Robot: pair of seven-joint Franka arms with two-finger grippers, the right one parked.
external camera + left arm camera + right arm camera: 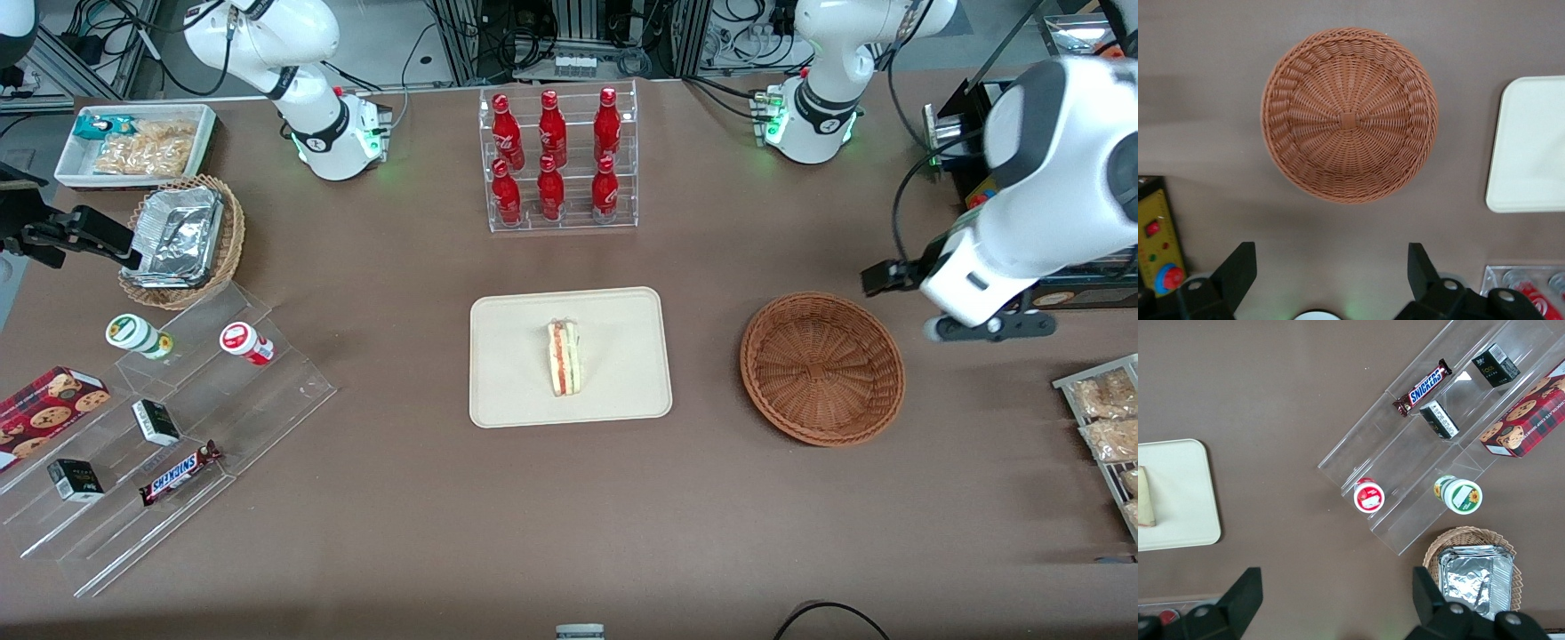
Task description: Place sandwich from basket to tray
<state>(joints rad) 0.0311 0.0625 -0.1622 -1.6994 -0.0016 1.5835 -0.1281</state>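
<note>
Sandwich (564, 358) lies on tray (622, 311), long axis toward camera. Basket (822, 368) empty. Pincer (1331, 267) spread, holding nothing, raised above bench beside basket, away from tray.

The working left arm (1040, 178) was built of glossy white rounded shells with a dark grey band at one joint, and a black cable looped along its side. Its base (813, 111) was a white dome ringed by a black collar with a small white mark, lit green low on both sides. The gripper (1331, 277) had two black, wedge-shaped fingers (1238, 270) standing wide apart, each tapering to a blunt tip. Just back from the fingers, black mounts carried round silver screws, and a white disc showed midway between them.
</note>
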